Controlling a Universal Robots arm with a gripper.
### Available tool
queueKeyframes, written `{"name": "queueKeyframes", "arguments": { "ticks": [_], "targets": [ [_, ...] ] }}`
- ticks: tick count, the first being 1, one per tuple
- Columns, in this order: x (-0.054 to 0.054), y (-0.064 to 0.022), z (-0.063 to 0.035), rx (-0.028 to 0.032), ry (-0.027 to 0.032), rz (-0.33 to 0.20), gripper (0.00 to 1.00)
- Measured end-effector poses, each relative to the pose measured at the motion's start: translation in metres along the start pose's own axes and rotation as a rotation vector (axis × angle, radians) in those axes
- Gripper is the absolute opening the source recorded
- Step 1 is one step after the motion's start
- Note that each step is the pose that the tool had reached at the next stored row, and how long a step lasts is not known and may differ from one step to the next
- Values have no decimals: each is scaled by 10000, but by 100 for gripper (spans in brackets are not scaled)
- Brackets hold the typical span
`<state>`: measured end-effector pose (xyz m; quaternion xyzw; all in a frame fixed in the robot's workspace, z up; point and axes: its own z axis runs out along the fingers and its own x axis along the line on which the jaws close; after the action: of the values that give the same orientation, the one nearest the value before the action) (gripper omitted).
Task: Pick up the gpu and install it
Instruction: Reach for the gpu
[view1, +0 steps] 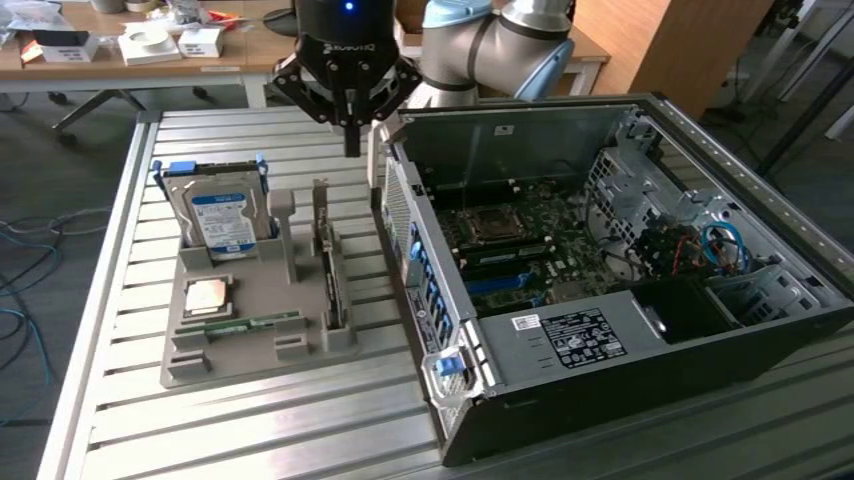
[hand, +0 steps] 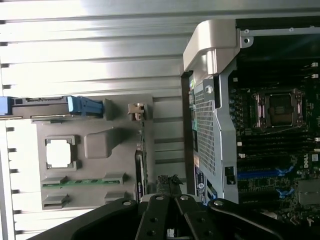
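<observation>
The gpu stands on edge in a slot of the grey holder, its silver bracket at the far end. In the wrist view the gpu shows edge-on as a thin line. My gripper hangs above the table, over the gap between the holder and the open computer case, a little beyond the card's bracket end. Its fingers are shut to a point with nothing between them. In the wrist view my gripper shows beside the card, apart from it.
The holder also carries a hard drive with a blue-white label, a square processor and a green memory strip. The case lies on its side with the motherboard exposed. Everything rests on a slatted metal table.
</observation>
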<state>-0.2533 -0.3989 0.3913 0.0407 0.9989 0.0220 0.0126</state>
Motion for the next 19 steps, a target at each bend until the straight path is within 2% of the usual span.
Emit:
{"name": "queueKeyframes", "arguments": {
  "ticks": [19],
  "targets": [
    [288, -23, -1, 1, -1, 35, 11]
  ]
}}
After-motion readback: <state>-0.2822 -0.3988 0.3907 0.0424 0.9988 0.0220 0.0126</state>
